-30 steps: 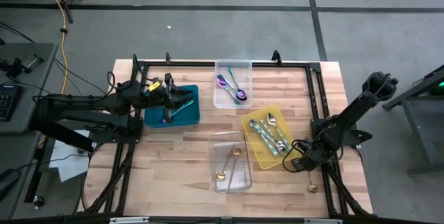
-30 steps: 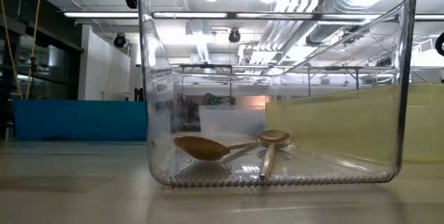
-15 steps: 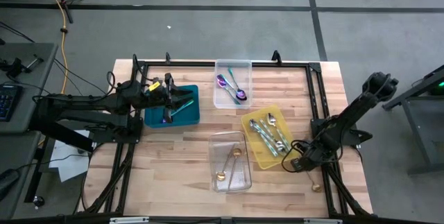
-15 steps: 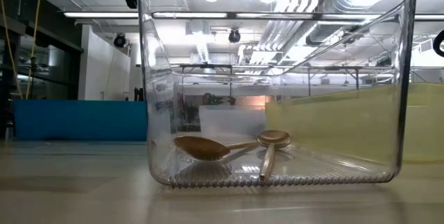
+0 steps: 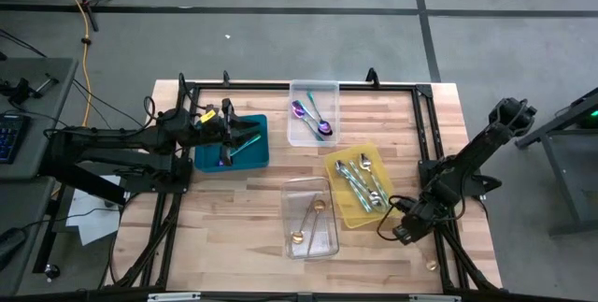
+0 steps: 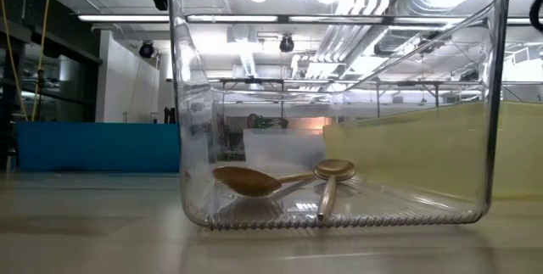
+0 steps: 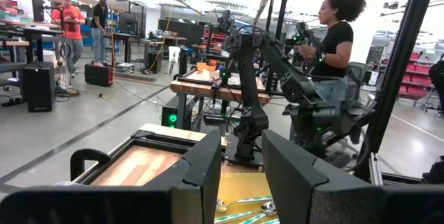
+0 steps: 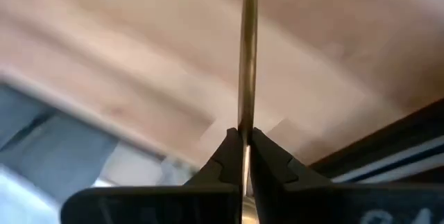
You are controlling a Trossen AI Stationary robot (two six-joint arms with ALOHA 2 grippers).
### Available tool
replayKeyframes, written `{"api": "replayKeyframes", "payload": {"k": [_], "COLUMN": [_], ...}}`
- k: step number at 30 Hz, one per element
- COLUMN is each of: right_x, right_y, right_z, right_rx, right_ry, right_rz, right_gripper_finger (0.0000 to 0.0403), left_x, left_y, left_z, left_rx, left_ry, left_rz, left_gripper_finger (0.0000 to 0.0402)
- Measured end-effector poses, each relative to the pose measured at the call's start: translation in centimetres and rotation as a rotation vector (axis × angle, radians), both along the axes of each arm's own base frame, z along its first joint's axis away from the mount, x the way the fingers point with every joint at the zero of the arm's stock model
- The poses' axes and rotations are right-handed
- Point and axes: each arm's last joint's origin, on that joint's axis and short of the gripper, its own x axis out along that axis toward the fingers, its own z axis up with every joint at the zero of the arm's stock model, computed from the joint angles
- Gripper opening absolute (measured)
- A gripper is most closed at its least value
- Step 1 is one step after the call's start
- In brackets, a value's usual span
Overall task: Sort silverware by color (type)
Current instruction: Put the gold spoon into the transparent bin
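Note:
My right gripper [image 5: 404,232] is near the table's front right corner, shut on a gold spoon [image 5: 432,265] whose bowl end points toward the near edge. Two gold spoons [image 6: 254,181] lie flat in the clear tray [image 5: 310,238] at the front middle. Silver pieces [image 5: 366,179] lie in the yellow tray [image 5: 334,164], purple-blue ones [image 5: 310,115] in the far clear tray [image 5: 313,87]. My left gripper [image 7: 241,175] is open above the teal tray [image 5: 254,157], where a teal-handled piece [image 5: 245,145] lies. My right gripper pinches the gold spoon's thin handle [image 8: 245,123] between its two fingertips [image 8: 229,158]. The fingers slant down toward the near left. The spoon sticks straight out past the fingertips, seen edge-on, and looks lifted off the wood.
A black metal frame [image 5: 425,124] runs around the wooden table top, and its rail passes close by my right gripper. Bare wood [image 5: 234,218] lies between the trays and the near edge. People stand in the room beyond the table's right side [image 7: 336,50].
My right gripper has risen and moved a little toward the table's near edge with the gold spoon. The spoon's bowl end has shifted toward the near right corner. My left arm has kept still.

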Motion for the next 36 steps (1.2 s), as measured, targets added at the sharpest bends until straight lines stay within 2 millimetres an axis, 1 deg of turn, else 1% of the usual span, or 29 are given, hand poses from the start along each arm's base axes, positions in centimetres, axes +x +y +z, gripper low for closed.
{"api": "replayKeyframes", "payload": {"k": [7,9,11,14,16,19,24,27,32,34,36], "right_x": [0.8,1.1,1.7,2.8,3.4,4.0,4.4,4.7,4.5,4.2,4.0], "right_y": [1.3,1.6,1.9,1.8,1.3,0.3,-0.4,-0.3,0.5,1.0,1.7], "right_z": [3.1,4.0,5.0,6.3,6.5,6.2,6.1,6.3,6.4,6.3,6.1], "right_rx": [0.158,0.185,0.195,0.159,0.114,0.051,0.005,0.003,0.004,0.017,0.035], "right_ry": [-0.057,-0.122,-0.229,-0.394,-0.424,-0.426,-0.472,-0.525,-0.547,-0.515,-0.491], "right_rz": [0.136,0.183,0.225,0.242,0.212,0.176,0.221,0.229,0.194,0.177,0.163], "right_gripper_finger": [0.0003,0.0004,0.0004,0.0004,0.0003,0.0003,0.0002,0.0001,0.0,0.0007,0.0024], "left_x": [0.0,0.0,0.0,0.0,0.0,0.0,0.0,0.0,0.0,0.0,0.0], "left_y": [0.0,0.0,0.0,0.0,0.0,0.0,0.0,0.0,0.0,0.0,0.0], "left_z": [0.0,0.0,0.0,0.0,0.0,0.0,0.0,0.0,0.0,0.0,0.0], "left_rx": [0.001,0.001,0.001,0.001,0.001,0.001,0.001,0.001,0.001,0.001,0.001], "left_ry": [0.0,0.0,0.001,0.0,0.0,0.0,0.0,0.0,0.0,0.0,0.0], "left_rz": [0.0,0.0,0.0,0.0,0.0,0.0,0.0,0.0,0.001,0.0,0.0], "left_gripper_finger": [0.0099,0.0099,0.0099,0.0099,0.0099,0.0099,0.0099,0.0099,0.0099,0.0099,0.0099]}}
